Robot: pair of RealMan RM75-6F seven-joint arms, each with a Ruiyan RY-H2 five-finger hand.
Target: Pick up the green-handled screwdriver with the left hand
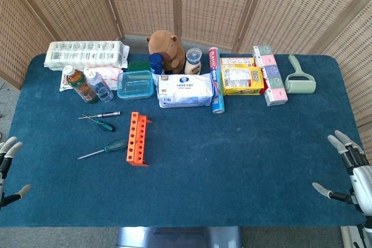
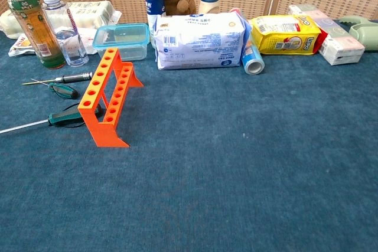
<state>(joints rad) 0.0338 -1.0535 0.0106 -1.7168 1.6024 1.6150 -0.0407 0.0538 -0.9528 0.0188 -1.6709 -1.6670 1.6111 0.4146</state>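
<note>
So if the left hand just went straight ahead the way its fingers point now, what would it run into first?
Probably nothing soon. The left hand sits at the table's near-left edge, fingers aimed up-right over bare blue cloth; the green-handled screwdriver lies off to the right. Depth is unclear.

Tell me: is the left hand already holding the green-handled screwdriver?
No, the green-handled screwdriver lies on the table beside the orange rack, while the left hand sits empty at the table's edge.

Green-handled screwdriver (image 1: 103,150) (image 2: 49,120): dark green grip w/ black, long thin silver shaft. Lying flat on blue worktop, left half, well in from left edge. Handle end toward centre, tip toward left edge, slightly angled toward front edge.
</note>
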